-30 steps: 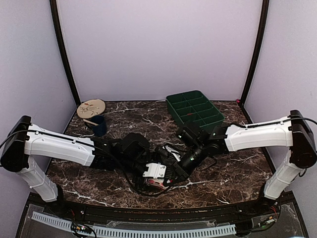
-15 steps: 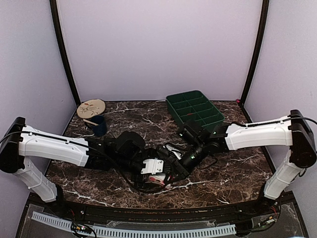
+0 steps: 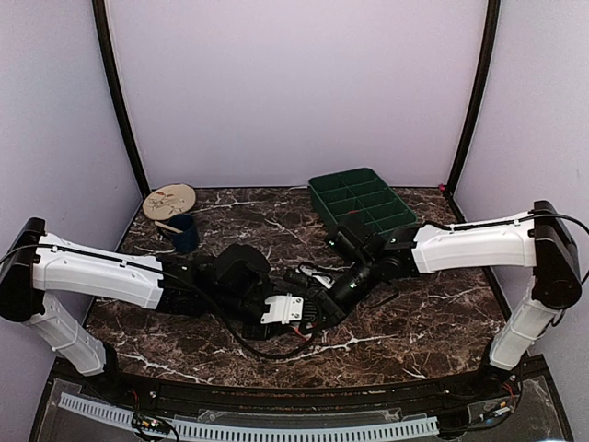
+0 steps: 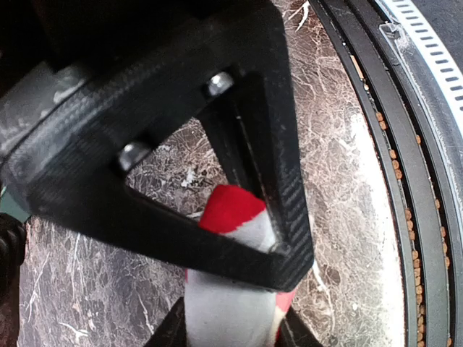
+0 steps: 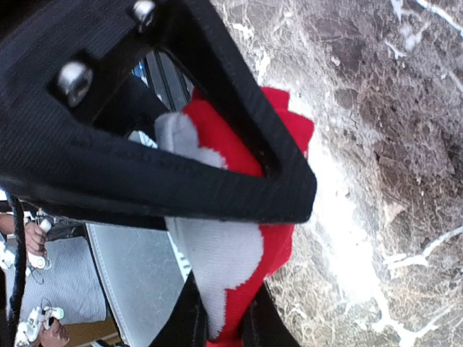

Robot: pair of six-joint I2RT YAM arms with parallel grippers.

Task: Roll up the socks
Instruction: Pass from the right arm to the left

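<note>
On the dark marbled counter (image 3: 433, 322), the left arm (image 3: 97, 272) and right arm (image 3: 469, 244) meet low at the middle, well in front of the green tray (image 3: 317, 198). A second ago that meeting point sat nearer the front edge, with red fabric showing below the left wrist. Now both wrists have drawn back from the edge, and the overhead view hides the fabric under them.

The left tool (image 3: 308, 318) has come in from a wide spread and appears to be pinching the cloth. The right tool (image 3: 329, 302) stays pressed onto the same bundle. We judge that with both tools now gripping, the roll can be tightened or tucked next.

The socks (image 4: 233, 208) hang between the two tools, above the counter. In the left wrist view the red tip points up the picture and the pale part trails to the bottom edge, so the long axis runs nearly top to bottom. The right wrist view shows the same lie, red and pale (image 5: 239, 260).
</note>
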